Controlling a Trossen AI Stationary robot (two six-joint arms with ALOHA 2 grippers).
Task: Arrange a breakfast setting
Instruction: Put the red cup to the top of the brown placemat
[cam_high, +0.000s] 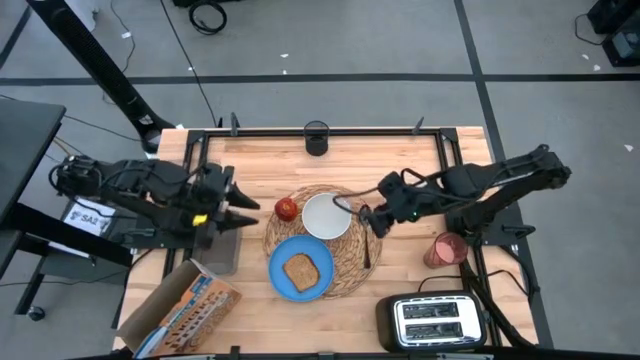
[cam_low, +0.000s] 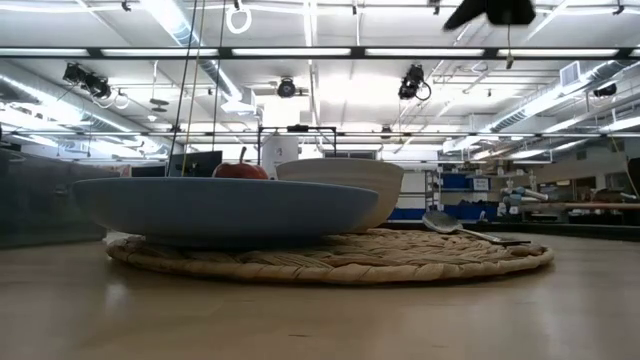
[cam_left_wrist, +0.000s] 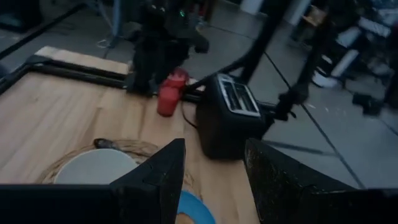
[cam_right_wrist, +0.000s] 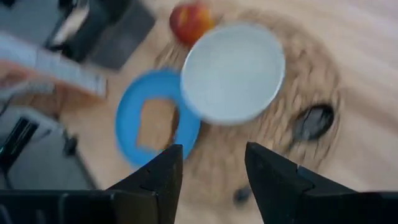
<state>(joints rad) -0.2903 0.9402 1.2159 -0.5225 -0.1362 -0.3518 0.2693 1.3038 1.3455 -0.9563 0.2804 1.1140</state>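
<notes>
Woven placemat (cam_high: 318, 242) sat mid-desk in high view: blue plate (cam_high: 300, 267) with toast (cam_high: 301, 271) at its near edge, white bowl (cam_high: 326, 216) behind, apple (cam_high: 287, 208) beside bowl, spoon (cam_high: 366, 240) along mat's right side. Right pincer (cam_high: 366, 217) hovered above spoon's bowl end, empty; left pincer (cam_high: 243, 211) waited at desk's left. Red cup (cam_high: 444, 249) lay well off mat, by toaster (cam_high: 434, 322).

Low view: spoon (cam_low: 462, 228) rested flat on mat (cam_low: 330, 258).

Left wrist: fingers (cam_left_wrist: 158, 180) parted, nothing held.

Right wrist: fingers (cam_right_wrist: 155, 180) wide apart, empty. Likely next: fetch cup, grip wall squarely, stand it upright beside mat.
</notes>
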